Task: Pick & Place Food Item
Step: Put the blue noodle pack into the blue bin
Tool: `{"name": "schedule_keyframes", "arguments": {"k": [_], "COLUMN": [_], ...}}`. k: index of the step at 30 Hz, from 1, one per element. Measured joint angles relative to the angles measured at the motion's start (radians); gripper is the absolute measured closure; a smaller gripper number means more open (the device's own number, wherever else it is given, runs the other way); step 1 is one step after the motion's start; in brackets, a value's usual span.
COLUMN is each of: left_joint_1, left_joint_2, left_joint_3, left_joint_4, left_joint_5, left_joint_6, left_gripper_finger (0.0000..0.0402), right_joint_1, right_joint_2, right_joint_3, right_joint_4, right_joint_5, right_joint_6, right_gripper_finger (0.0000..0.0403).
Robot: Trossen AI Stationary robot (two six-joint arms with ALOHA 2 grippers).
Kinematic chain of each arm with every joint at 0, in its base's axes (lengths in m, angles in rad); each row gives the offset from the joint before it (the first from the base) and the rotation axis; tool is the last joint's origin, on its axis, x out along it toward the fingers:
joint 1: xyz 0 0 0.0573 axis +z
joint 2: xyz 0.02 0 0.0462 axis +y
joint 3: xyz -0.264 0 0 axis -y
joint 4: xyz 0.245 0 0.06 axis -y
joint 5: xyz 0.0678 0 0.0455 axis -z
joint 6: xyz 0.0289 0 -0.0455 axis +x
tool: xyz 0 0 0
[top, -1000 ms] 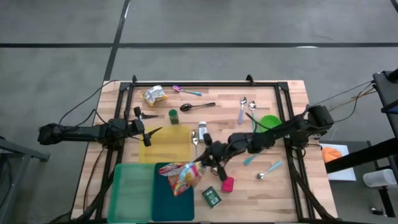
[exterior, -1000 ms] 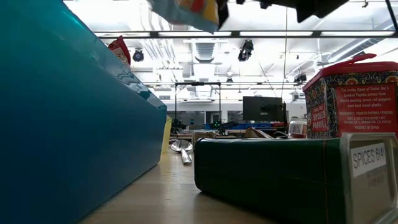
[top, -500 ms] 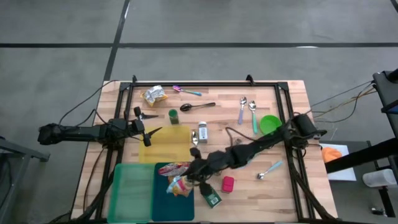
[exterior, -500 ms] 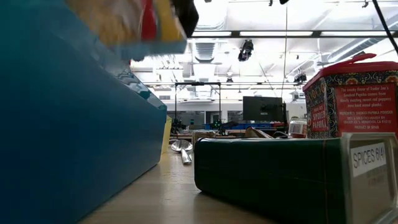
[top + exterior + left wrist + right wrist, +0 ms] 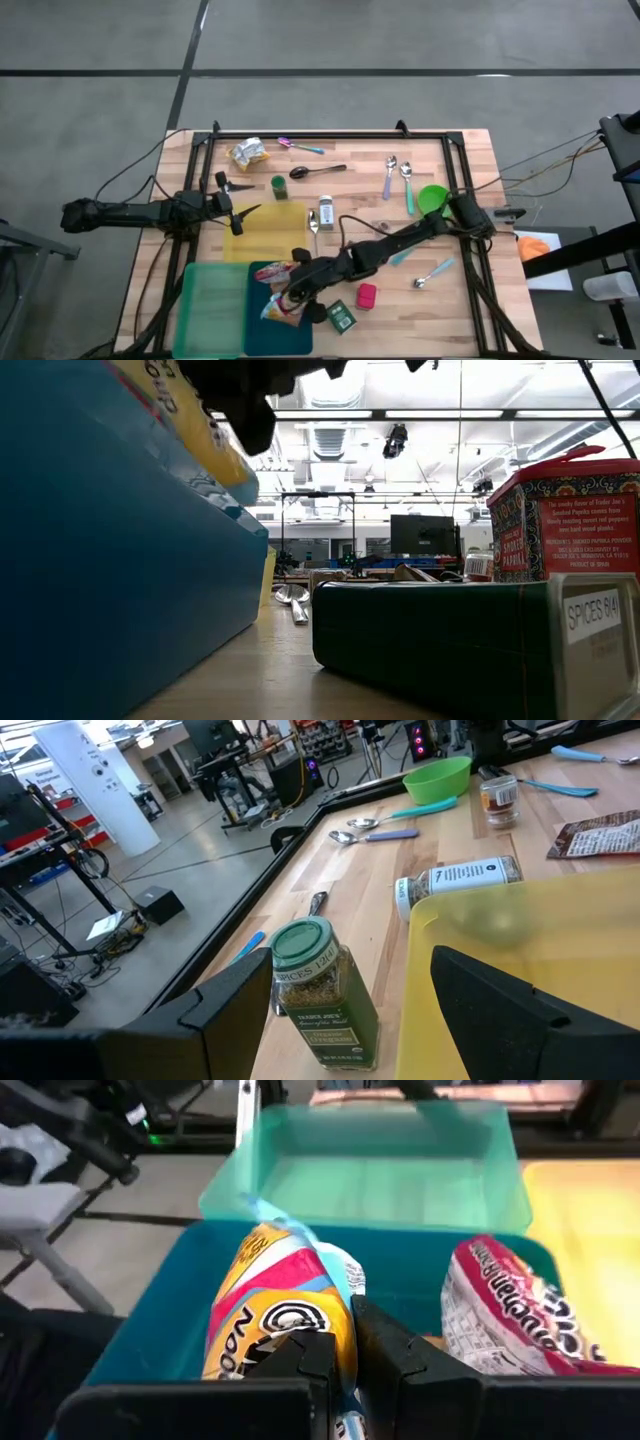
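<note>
Snack bag [image 5: 280,1325] in right claw [image 5: 345,1350]

Teal bin [image 5: 258,335]: right gripper [image 5: 288,297] w/ snack bag [image 5: 281,304] and a red packet [image 5: 281,270] taking up its top half; lower part lying free. Green bin [image 5: 210,305]: standing open. Green tin [image 5: 341,317], red tin [image 5: 366,296] crowding the bin's right side. Yellow tray [image 5: 270,232]: lying bare, approach open.

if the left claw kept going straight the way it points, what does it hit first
Probably the green-lidded spice jar, standing dead ahead between the left claw's open fingers. Depth is unclear, so the yellow tray beside it might catch one finger.
</note>
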Motion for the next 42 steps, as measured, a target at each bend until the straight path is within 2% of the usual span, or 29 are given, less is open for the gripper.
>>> {"name": "schedule_keyframes", "arguments": {"k": [11, 26, 30, 38, 42], "left_joint_1": [0.000, 0.000, 0.000, 0.000, 0.000], "left_joint_2": [0.001, 0.001, 0.001, 0.001, 0.001], "left_joint_3": [0.000, 0.000, 0.000, 0.000, 0.000], "left_joint_4": [0.000, 0.000, 0.000, 0.000, 0.000], "left_joint_5": [-0.001, 0.000, 0.000, 0.000, 0.000], "left_joint_6": [0.000, 0.000, 0.000, 0.000, 0.000], "left_gripper_finger": [0.0126, 0.0126, 0.0126, 0.0126, 0.0126], "right_joint_1": [0.002, 0.004, 0.004, 0.004, 0.004], "right_joint_2": [0.005, 0.036, 0.036, 0.036, 0.036], "right_joint_3": [-0.002, -0.001, -0.001, -0.001, -0.001], "right_joint_4": [-0.066, -0.060, -0.061, -0.060, -0.050], "right_joint_5": [0.000, 0.002, 0.021, 0.037, 0.038], "right_joint_6": [0.002, -0.007, -0.007, -0.010, -0.013], "right_gripper_finger": [0.0385, 0.0382, 0.0346, 0.0234, 0.0200]}}
